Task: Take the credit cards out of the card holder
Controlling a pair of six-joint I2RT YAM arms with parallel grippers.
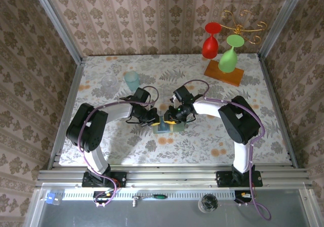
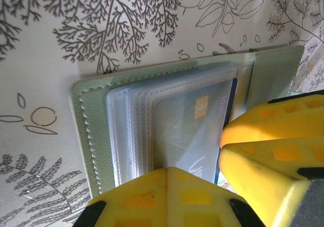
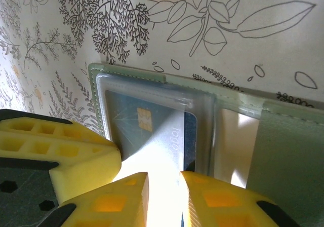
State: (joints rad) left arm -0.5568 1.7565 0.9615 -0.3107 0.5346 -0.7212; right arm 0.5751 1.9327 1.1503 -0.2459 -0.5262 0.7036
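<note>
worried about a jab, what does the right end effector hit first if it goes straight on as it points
Probably the blue card in the card holder's clear sleeve, straight ahead of the right end effector; it may already touch its edge.

On the table [image 1: 217,146], the card holder [image 1: 169,127] lies between left claw [image 1: 153,120] and right claw [image 1: 175,117].

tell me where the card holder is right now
In the top view the card holder lies open at table centre, between left claw and right claw.

Grey-green card holder [image 2: 88,130], perhaps blue credit card [image 2: 187,125], leaf-patterned white table [image 2: 45,49].
</note>
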